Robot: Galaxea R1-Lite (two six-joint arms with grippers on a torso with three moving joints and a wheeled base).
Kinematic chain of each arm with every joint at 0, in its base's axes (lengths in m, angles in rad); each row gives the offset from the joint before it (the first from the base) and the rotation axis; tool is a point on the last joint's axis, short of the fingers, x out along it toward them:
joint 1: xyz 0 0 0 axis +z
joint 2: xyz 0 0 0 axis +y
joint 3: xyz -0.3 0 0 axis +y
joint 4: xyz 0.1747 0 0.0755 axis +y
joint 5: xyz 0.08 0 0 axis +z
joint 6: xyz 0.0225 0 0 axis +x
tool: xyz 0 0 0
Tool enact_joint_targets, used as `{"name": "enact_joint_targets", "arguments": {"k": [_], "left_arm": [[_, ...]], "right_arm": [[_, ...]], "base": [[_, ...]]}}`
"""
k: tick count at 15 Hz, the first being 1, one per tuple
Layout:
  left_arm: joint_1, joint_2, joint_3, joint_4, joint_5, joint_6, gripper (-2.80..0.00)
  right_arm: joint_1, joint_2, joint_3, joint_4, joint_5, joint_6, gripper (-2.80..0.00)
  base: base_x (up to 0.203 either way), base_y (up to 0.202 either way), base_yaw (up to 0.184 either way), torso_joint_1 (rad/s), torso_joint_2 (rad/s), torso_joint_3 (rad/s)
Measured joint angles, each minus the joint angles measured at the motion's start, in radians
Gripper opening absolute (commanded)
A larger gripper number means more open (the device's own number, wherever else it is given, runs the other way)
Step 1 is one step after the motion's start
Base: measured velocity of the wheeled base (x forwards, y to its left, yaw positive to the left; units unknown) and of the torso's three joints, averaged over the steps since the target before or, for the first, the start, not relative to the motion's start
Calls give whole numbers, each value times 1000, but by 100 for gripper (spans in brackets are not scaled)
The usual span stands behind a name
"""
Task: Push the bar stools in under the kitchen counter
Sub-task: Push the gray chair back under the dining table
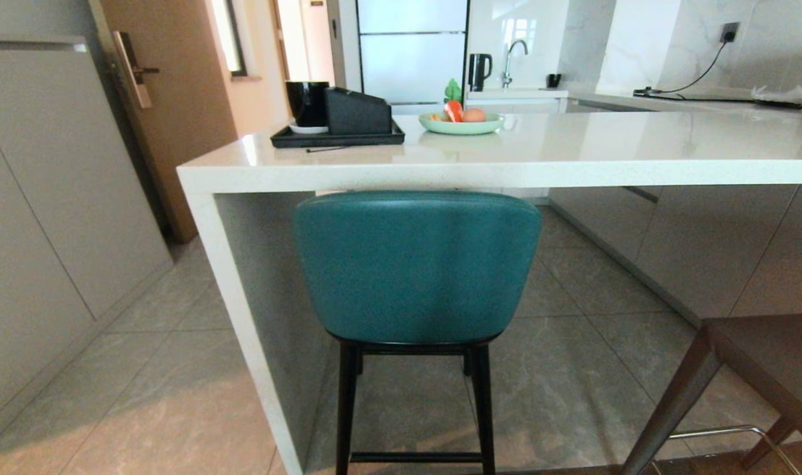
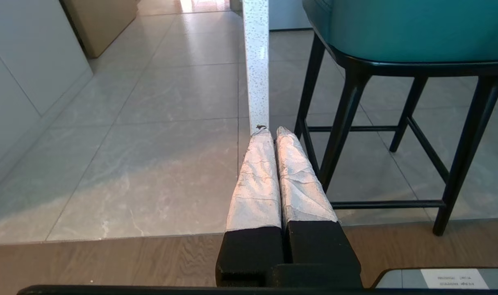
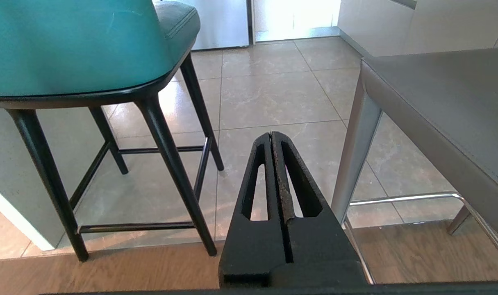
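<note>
Grey stool [image 1: 764, 369] nearest, at right, outside the counter. Teal stool [image 1: 417, 264] ahead, back at the kitchen counter [image 1: 506, 165] edge beside its slab leg. Beyond: black tray [image 1: 338, 137], fruit plate [image 1: 461, 123]. Left gripper [image 2: 272, 131] and right gripper [image 3: 271, 134] pressed together, empty, low.

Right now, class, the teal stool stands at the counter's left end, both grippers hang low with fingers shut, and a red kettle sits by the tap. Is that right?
One detail is wrong: the kettle by the tap is black, not red, as the head view shows. The rest holds: the teal stool stands at the counter's left end, and the left gripper and right gripper hang low, fingers shut.
</note>
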Motion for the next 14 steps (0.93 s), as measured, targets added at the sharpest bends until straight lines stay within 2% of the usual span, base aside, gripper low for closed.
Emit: {"name": "enact_joint_targets", "arguments": {"k": [5,11,14], "left_arm": [[2,0,5,-21,35,-51,-280],[3,0,11,-41,34,-54,-280],[3,0,12,-41,35,-53,-280]], "right_arm": [[0,0,0,-1,0,1,-280],[-1,0,0,-1,1,-9,-280],[0,0,0,0,0,-2,-280]], "base": [[0,0,0,0,0,0],[0,0,0,0,0,0],[-184,0,-1,2,2,-1]]}}
